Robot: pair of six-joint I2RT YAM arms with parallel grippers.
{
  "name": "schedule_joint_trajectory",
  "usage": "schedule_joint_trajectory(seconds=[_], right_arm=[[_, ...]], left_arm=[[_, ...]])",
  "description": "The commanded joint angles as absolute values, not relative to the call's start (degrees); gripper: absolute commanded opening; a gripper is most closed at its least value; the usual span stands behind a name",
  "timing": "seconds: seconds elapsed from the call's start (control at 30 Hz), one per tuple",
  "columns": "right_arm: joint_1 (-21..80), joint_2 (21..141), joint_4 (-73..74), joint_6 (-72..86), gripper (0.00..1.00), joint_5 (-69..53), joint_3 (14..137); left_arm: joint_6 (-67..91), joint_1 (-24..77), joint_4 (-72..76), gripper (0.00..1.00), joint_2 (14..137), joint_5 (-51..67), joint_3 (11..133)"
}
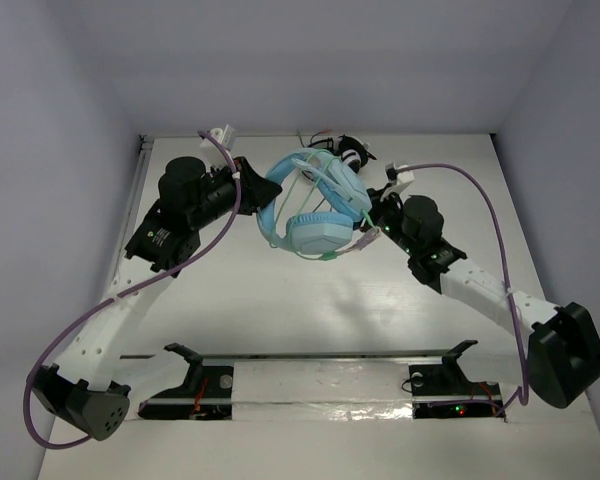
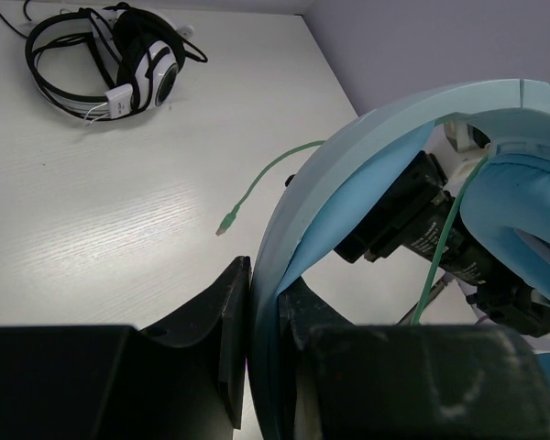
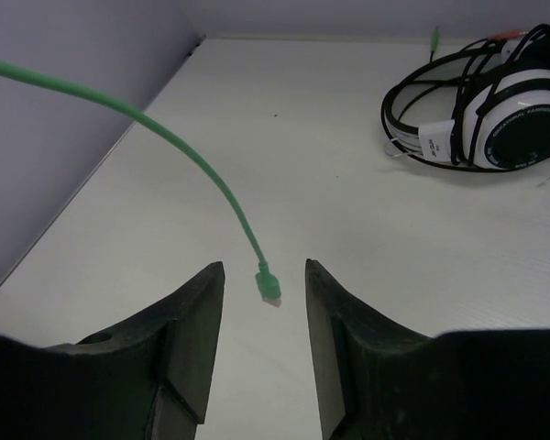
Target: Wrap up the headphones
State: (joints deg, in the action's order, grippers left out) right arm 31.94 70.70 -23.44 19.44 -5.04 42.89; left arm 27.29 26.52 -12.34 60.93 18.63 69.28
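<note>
Two robot arms meet above the far middle of the white table [image 1: 310, 330], and between them we find the light blue headphones [image 1: 330, 183], gripped from the left side. The left gripper [image 2: 261, 275] is clenched on the wide headband [image 2: 376, 137]. In its wrist view the band's pale edge runs straight down between the two black fingers, pressed by both, and the padded inner side curves off to the right. From above, one round earcup [image 1: 310, 232] faces up and toward the near side, with the headband arching away to the far left. No part of the set touches the tabletop. The thin pale green cable [image 3: 192, 151] loops across the headband and earcup, then leaves the set on its right side. In the right wrist view it sweeps in from the upper left, bends downward and ends in a small plug [image 3: 269, 286]. The right gripper [image 3: 263, 268], just right of the headphones, stands released. Its fingers are parted, with that plug hanging in the gap between their tips and touching neither. At the far edge of the table, behind the blue set and apart from it, lies a smaller black-and-white headset [image 3: 495, 119], resting on its side with thin wires beside it.
</note>
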Motion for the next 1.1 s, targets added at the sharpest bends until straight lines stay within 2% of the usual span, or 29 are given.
schedule_joint_trajectory(seconds=[0.0, 0.2, 0.37, 0.5, 1.07], right_arm=[[31.90, 68.29, -22.42, 18.90, 0.48, -3.60, 43.15], [31.90, 70.31, -21.10, 17.67, 0.56, -3.52, 46.05], [31.90, 74.17, -20.74, 16.79, 0.56, -7.63, 49.39], [31.90, 75.15, -24.60, 18.01, 0.55, -15.55, 48.34], [31.90, 76.29, -24.96, 17.93, 0.53, -9.75, 48.52]], left_arm=[[30.15, 26.37, -6.86, 0.00, 58.62, 20.30, 71.81], [30.76, 26.37, -6.24, 0.00, 58.97, 21.18, 71.72], [30.76, 26.37, -6.77, 0.00, 58.62, 21.01, 72.16], [30.41, 26.37, -7.38, 0.00, 58.45, 20.57, 72.25], [30.67, 26.37, -6.68, 0.00, 58.36, 21.18, 71.72]])
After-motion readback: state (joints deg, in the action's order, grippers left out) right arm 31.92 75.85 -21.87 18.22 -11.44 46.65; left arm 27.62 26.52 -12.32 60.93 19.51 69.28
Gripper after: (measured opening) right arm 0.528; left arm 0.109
